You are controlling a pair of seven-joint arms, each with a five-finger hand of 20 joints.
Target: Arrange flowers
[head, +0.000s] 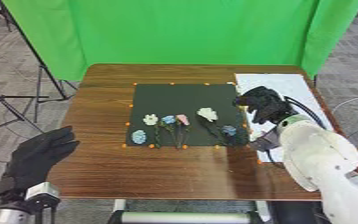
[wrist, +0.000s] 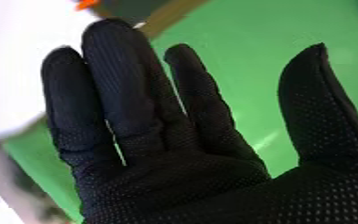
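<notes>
Right hand (head: 262, 104) hung over the white sheet (head: 278, 82), beside the black mat (head: 171, 95), its fingers partly curled, thumb well apart. Left hand (head: 35, 156) was at the brown table's (head: 158, 175) left side, fingers loosely extended. White, blue and pink flowers (head: 207, 114) lay on the mat, left of the right hand.

You see the head view brightly lit, with a shadow on the table (head: 239, 175) nearer the robot than the right hand's (head: 264, 102) fingers. In the right wrist view, the white surface (wrist: 20, 60) beside the fingers looks washed out; glare streaks the cloth (wrist: 246, 75) between fingers and thumb.
</notes>
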